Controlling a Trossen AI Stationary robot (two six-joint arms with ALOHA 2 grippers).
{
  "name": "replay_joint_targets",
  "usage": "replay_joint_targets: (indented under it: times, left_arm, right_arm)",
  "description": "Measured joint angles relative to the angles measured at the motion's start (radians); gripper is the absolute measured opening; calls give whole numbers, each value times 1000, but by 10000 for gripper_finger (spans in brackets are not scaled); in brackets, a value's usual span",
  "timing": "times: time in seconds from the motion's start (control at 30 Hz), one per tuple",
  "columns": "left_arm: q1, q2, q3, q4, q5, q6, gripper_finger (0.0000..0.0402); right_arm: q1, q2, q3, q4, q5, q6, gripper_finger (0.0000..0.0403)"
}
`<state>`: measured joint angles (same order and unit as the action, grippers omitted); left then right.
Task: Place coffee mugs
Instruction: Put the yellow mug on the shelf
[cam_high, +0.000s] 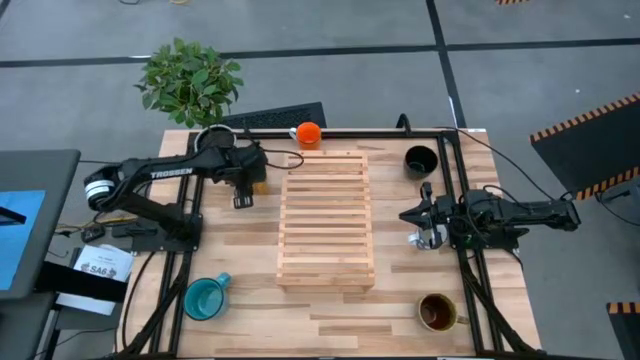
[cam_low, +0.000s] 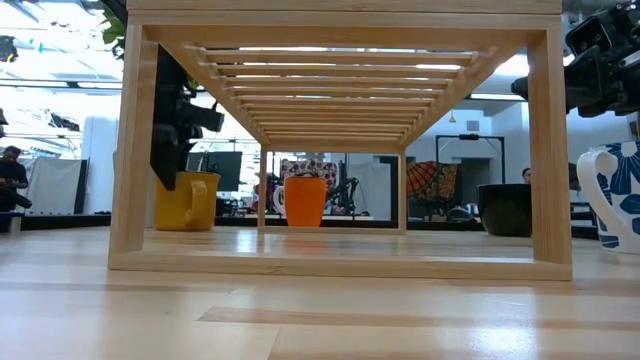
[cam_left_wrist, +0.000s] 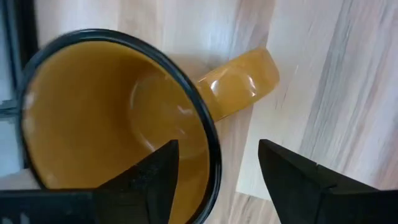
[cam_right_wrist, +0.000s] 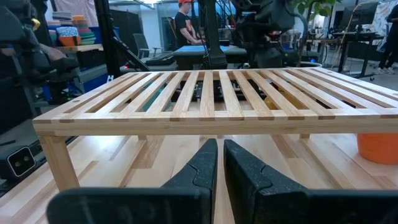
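Tabletop (cam_high: 330, 320) holds six mugs: amber-yellow (cam_high: 258, 183), orange (cam_high: 308, 133), teal (cam_high: 204, 298), white (cam_high: 428, 239), brown (cam_high: 437, 313), black (cam_high: 420, 160).

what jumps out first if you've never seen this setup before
A slatted wooden rack fills the middle of the table, with mugs scattered around it. The left claw hangs open over the rim of the amber-yellow mug at the rack's far left. The right claw waits shut to the rack's right, above a white mug with a blue pattern.

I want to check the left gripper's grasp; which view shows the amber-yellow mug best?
Left wrist view: amber-yellow mug fills it, one finger inside the rim. The high view hides it under the left gripper; low shows its side; right wrist, just a bit through the slats.
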<state>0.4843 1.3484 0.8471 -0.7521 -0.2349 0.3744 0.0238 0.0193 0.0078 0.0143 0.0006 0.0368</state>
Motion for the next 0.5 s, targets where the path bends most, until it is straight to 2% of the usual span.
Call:
replay_joint_targets:
  times: [0.1, 0.17, 0.33, 0.5]
  left_arm:
    - [0, 22, 0, -1, -4, -17, 186]
    - [-9, 29, 0, -7, -4, -24, 155]
    - [-48, 27, 29, -86, 5, -102, 26]
    - [-82, 27, 125, -214, 43, -243, 7]
  right_arm:
    - [0, 0, 0, 0, 0, 0, 56]
    - [0, 0, 0, 0, 0, 0, 56]
    - [0, 0, 0, 0, 0, -1, 56]
    - [0, 0, 0, 0, 0, -1, 56]
